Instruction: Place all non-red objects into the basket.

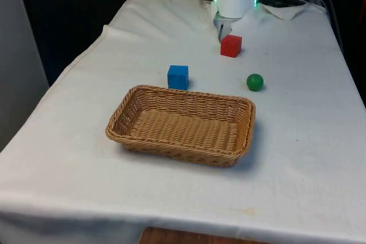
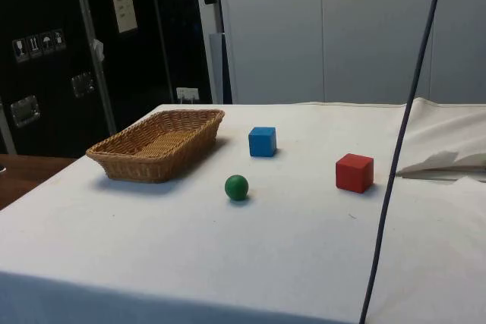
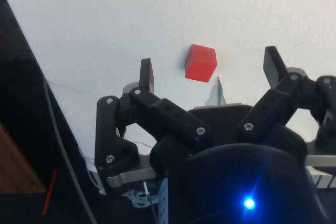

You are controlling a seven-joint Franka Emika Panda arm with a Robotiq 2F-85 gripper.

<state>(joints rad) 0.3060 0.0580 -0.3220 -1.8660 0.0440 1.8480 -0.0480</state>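
I've got the hand (image 3: 210,74) hanging high over the far end of the bench (image 1: 309,158), fingers (image 3: 146,74) spread wide and holding nothing. Through the wrist cam the red cube (image 3: 200,63) sits between the fingers but well below them, no contact. That's just where the arm is parked, not a target; red stays out.

Basket (image 1: 182,124) is empty, near mid-bench, so nothing's done yet. Two non-red items to move: blue cube (image 1: 178,77), just beside the basket's far rim, and green ball (image 1: 255,82), near the basket's far corner on the front view's right, apart from it.

My call: go for the blue cube first, since flat faces give an easy pinch and it's a short hop to the basket. Ball prob. needs a centred grip or it'll squirt out and roll. Red cube is closest to the hand, so I'd route past it w/o nudging.
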